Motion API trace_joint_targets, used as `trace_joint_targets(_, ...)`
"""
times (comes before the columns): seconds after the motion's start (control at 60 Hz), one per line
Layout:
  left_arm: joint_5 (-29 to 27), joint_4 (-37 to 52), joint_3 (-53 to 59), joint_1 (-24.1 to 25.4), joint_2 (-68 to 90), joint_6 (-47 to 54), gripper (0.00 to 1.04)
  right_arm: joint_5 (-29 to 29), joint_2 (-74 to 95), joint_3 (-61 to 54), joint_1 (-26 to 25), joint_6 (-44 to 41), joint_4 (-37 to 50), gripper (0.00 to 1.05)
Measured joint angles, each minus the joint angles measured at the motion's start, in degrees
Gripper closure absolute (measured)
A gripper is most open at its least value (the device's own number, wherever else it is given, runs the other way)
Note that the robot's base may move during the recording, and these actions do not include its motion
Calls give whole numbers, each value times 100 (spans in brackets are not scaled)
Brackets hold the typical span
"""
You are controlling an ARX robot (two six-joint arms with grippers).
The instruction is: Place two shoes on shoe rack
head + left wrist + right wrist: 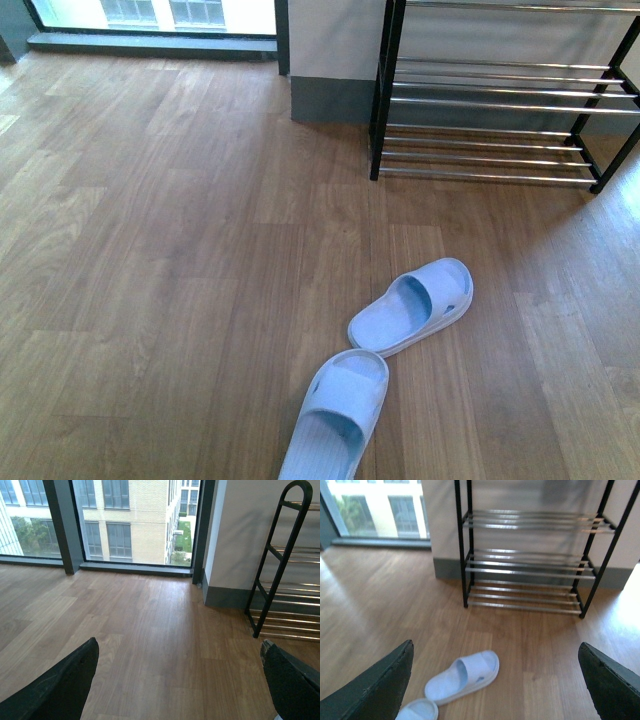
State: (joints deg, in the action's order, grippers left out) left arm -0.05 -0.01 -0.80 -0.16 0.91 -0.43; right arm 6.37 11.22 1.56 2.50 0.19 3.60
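Two pale blue slide shoes lie on the wooden floor, the toe of one nearly touching the heel of the other. One shoe (412, 305) lies nearer the rack and the other shoe (338, 415) reaches the frame's lower edge. The shoe rack (500, 103) stands against the wall at the back right, with a black frame, chrome rods and bare tiers. My right gripper (496, 647) hangs open above the floor, with the nearer shoe (462, 675) and the other shoe (417, 711) below it and the rack (530, 570) ahead. My left gripper (179, 645) is open over bare floor, with the rack's arched end (280, 565) to one side. Neither gripper shows in the front view.
A floor-to-ceiling window (160, 15) with a dark frame runs along the back left. A white wall with a grey baseboard (330, 100) stands behind the rack. Wooden flooring (150, 250) stretches to the left of the shoes.
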Motion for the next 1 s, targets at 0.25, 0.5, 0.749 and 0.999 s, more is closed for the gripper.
trace_joint_targets(0.25, 4, 0, 0, 0, 0, 2, 9, -568, 5066, 844, -46, -319, 2874, 9)
trace_joint_targets(0.5, 4, 0, 0, 0, 0, 0, 9, -599, 10052, 2334, 321, -817, 4028, 9)
trace_joint_targets(0.749, 4, 0, 0, 0, 0, 0, 9, -579, 13001, 3860, 876, -778, 3432, 9)
trace_joint_targets(0.999, 4, 0, 0, 0, 0, 0, 9, -907, 14279, 4907, 1368, 393, 3110, 9)
